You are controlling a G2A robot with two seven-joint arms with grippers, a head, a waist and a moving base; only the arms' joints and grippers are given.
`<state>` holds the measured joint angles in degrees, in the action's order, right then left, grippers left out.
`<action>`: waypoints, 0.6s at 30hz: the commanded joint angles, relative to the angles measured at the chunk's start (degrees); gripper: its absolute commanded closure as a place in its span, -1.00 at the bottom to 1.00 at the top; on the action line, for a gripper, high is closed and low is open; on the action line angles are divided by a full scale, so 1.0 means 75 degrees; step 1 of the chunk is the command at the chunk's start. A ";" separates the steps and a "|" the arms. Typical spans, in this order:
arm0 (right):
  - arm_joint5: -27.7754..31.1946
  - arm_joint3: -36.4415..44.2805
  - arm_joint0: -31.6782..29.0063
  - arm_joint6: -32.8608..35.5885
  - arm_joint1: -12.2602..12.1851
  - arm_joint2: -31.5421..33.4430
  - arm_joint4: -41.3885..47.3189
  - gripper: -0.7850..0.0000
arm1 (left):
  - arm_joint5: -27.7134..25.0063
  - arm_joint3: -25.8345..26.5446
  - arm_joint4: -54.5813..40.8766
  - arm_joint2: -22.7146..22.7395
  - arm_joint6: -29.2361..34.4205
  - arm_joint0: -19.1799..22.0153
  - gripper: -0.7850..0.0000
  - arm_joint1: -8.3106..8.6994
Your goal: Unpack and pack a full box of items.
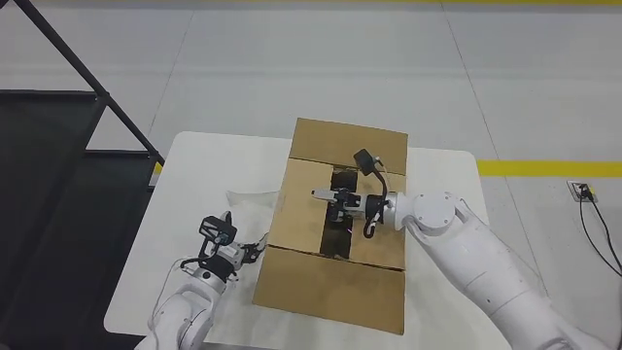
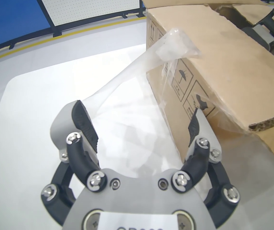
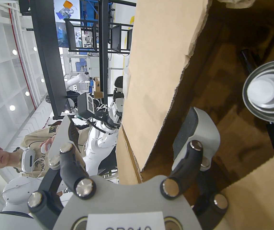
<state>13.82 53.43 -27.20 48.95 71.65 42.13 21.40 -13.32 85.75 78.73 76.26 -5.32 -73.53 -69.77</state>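
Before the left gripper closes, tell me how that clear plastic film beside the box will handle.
The clear plastic film is probably floppy: it drapes and creases against the box. It looks thin and glossy, so likely light and slippery.

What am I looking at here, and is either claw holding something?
This is a two-armed robot at a white table. One picture looks down from above its arms; the other two come from a camera on each wrist. On the table stands a brown cardboard box with open flaps, and a clear plastic sheet lies beside it. The left gripper is open above that plastic, next to the box wall. The right gripper is open at the box's opening, straddling one flap. Inside the box is a metal spray can with a white cap. Neither gripper holds anything.
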 commanded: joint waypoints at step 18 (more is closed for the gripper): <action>0.0367 -0.0166 -0.0110 0.0288 0.0155 0.0339 0.0160 -1.00 | -0.0138 0.0183 -0.0040 0.0317 -0.0355 -0.0289 -1.00 0.0053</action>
<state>16.31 52.22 -27.98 51.06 72.79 44.41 22.28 -14.23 86.77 78.44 78.26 -7.69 -75.40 -69.44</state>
